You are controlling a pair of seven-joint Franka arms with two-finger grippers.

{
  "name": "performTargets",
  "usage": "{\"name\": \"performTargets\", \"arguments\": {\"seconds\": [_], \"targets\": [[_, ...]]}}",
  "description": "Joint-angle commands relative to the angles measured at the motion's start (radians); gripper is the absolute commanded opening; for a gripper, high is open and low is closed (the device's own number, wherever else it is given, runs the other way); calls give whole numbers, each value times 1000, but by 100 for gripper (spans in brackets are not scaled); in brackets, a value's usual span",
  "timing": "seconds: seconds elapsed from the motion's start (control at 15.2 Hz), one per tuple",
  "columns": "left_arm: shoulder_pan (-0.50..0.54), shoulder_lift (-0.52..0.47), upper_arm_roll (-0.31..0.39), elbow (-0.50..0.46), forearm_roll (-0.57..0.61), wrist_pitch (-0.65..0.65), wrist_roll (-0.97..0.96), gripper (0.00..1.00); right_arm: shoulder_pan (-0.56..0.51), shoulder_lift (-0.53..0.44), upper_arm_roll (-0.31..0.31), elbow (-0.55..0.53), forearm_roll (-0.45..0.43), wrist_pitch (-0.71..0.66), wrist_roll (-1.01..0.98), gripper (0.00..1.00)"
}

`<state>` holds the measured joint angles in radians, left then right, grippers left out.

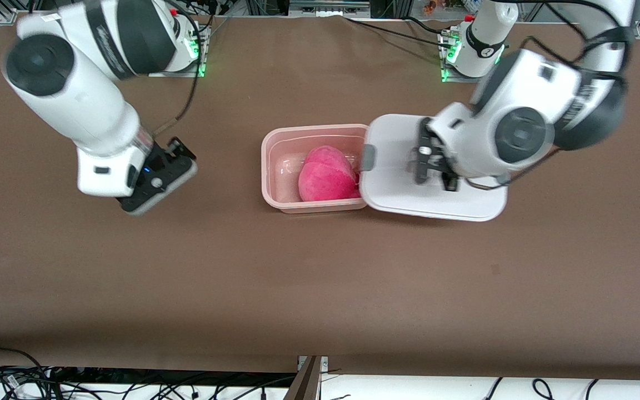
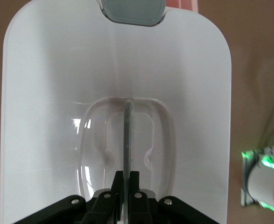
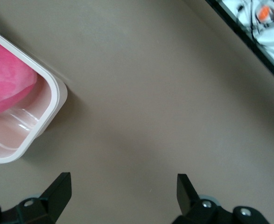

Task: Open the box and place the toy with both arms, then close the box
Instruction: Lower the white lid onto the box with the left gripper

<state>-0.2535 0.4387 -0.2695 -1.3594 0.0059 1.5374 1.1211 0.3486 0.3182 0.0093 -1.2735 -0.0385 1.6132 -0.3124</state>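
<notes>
The box (image 1: 275, 166) stands open about mid-table, a translucent pink tub, and the toy (image 1: 328, 175) lies inside it, a round bright-pink plush filling the half of the tub toward the left arm's end. Only the plush's back shows; no eyes or mouth can be seen.

The lid (image 1: 398, 189) is off the tub, held at the tub's edge toward the left arm's end and overlapping its rim there. One grey clip (image 1: 368, 156) on the lid's edge sits over that rim, just beside the toy. The left gripper (image 1: 430, 161) is on the lid's middle. In the left wrist view its fingers (image 2: 112, 189) are pinched narrow on the thin clear handle (image 2: 128, 135) that stands up in the lid's recess, so the lid is in its grasp. The same view shows the clip (image 2: 133, 11) at the lid's end away from the gripper.

The right gripper (image 1: 153, 183) hangs over bare table (image 1: 320, 289) toward the right arm's end, well apart from the box. Its fingers (image 3: 57, 191) stand wide apart and hold nothing; the right wrist view shows one corner of the tub (image 3: 48, 102) with a bit of the toy (image 3: 6, 84) in it.

No brand, label or writing can be read on the box, lid or toy. A round mark near the left arm's base is too small to read.
</notes>
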Motion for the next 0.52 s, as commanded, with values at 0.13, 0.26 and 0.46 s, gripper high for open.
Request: {"name": "performTargets", "arguments": {"seconds": [0.13,0.26,0.46], "targets": [[-186,110,10,34,-15,237,-231,0,18,-224,-95,-187,66,-39,174,100],[-233,144,10,34,-17,326,-277,0,20,-310,-124,-294,69,-24,235,100],[-285,178,10,32,-15,374,-313,0,-66,-431,-115,-476,60,68,311,100]]}}
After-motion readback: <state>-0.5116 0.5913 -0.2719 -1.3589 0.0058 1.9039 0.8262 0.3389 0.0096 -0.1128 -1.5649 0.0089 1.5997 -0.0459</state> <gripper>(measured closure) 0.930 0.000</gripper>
